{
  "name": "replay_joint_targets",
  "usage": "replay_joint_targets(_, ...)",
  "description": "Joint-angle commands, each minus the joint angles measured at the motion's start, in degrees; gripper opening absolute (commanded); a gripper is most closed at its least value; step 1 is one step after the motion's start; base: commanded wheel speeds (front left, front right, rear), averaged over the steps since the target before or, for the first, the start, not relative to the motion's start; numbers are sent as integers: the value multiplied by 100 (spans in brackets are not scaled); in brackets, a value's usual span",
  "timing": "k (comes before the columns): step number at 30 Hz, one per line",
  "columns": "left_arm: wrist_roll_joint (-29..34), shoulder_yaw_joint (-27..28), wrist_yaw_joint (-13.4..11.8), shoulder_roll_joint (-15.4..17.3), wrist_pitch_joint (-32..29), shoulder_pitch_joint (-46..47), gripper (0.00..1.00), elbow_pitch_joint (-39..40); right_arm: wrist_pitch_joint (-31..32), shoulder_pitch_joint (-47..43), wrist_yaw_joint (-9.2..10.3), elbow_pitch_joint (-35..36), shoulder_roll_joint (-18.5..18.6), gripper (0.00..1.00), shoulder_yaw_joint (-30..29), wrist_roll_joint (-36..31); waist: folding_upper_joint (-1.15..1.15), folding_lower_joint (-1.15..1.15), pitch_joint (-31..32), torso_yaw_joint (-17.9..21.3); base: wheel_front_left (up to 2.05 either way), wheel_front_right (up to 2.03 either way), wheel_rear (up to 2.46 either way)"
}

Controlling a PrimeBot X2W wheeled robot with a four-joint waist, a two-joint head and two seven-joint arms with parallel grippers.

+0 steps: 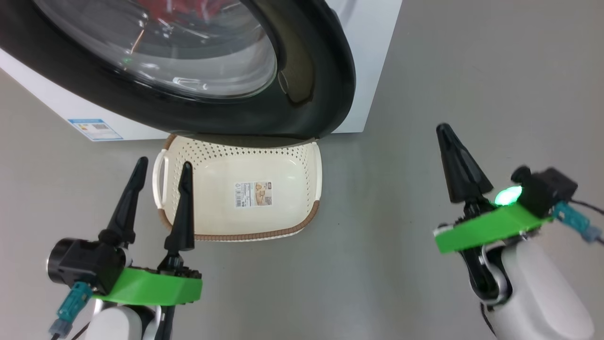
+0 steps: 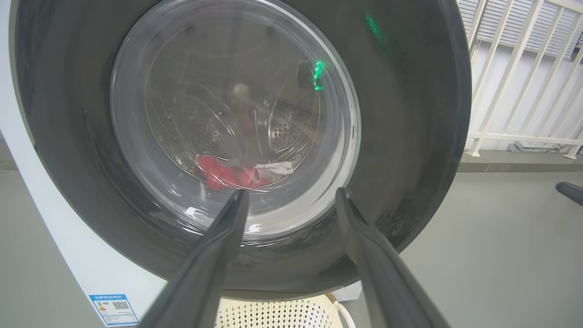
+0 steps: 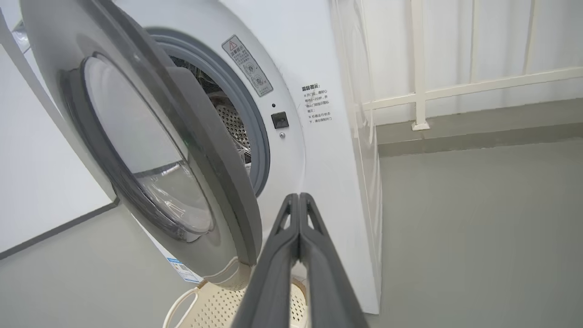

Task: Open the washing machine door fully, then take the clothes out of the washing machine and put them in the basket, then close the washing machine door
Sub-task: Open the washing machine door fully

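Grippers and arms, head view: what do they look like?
Left gripper and right gripper each have two long, tapering black fingers on a bright green bracket, with a black camera block and teal cable plug. Forearms are glossy white; a green light glows on the right wrist.

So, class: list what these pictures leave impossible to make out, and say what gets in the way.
Number of clothes: left wrist view, glare on the glass of the washing machine door blurs them.
The basket, its far end: head view, the door rim covers it.
The blue sticker, its print: head view, too small.
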State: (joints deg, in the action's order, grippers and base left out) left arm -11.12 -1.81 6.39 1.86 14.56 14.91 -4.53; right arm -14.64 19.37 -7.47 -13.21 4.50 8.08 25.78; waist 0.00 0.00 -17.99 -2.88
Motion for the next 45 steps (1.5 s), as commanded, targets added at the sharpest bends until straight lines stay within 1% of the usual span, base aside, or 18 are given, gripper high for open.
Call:
replay_joint_targets(1,-6,155,-51,102,44,11,100,114,-36,244,-2,-46,-79,0,191,427,0,0,-11,-10,0,0,0)
replay_joint_targets(6,-26,107,-59,102,44,42,100,92,-30,971,-2,-646,-130,0,526,2248,0,0,-45,-62,0,0,0)
replay_joint_targets(9,-19,102,-61,102,44,41,100,82,273,1443,-2,-916,-137,0,692,3496,0,0,-74,-115,0,0,0)
replay_joint_targets(12,-27,94,-73,102,44,43,100,75,804,1856,-2,-1133,-141,0,575,4708,0,0,-94,-176,0,0,0)
replay_joint_targets(15,-44,63,-80,102,44,46,100,55,1524,2221,-2,-1492,-144,0,365,5709,0,0,-97,-249,0,0,0)
replay_joint_targets(18,-55,30,-79,102,44,56,100,34,2295,2604,-2,-1983,-148,0,158,6501,0,0,-101,-320,0,0,0)
replay_joint_targets(21,-57,6,-81,102,44,70,100,20,3047,3016,-2,-2499,-150,0,35,7072,0,0,-108,-365,0,0,0)
replay_joint_targets(23,-60,-8,-86,102,44,73,100,9,3496,3293,-2,-2885,-151,0,-24,7365,0,0,-105,-390,0,0,0)
replay_joint_targets(26,-80,-10,-100,102,44,66,100,-8,4062,3686,-2,-3359,-117,0,-36,7606,0,0,-108,-426,0,0,0)
replay_joint_targets(29,-101,-37,-100,102,44,77,100,-23,4602,3997,-2,-3684,-90,0,28,7724,0,0,-117,-464,0,0,0)
replay_joint_targets(32,-134,-73,-103,102,44,93,100,-50,4984,4207,-2,-3816,-57,0,144,7685,0,0,-118,-504,0,0,0)
replay_joint_targets(38,-195,-108,-139,102,44,104,100,-123,5377,4373,-2,-3901,-68,0,371,7492,0,0,-73,-574,0,0,0)
replay_joint_targets(45,-312,-134,-226,102,44,68,100,-235,5686,4202,-2,-3848,-89,0,472,7440,0,0,102,-684,0,0,0)
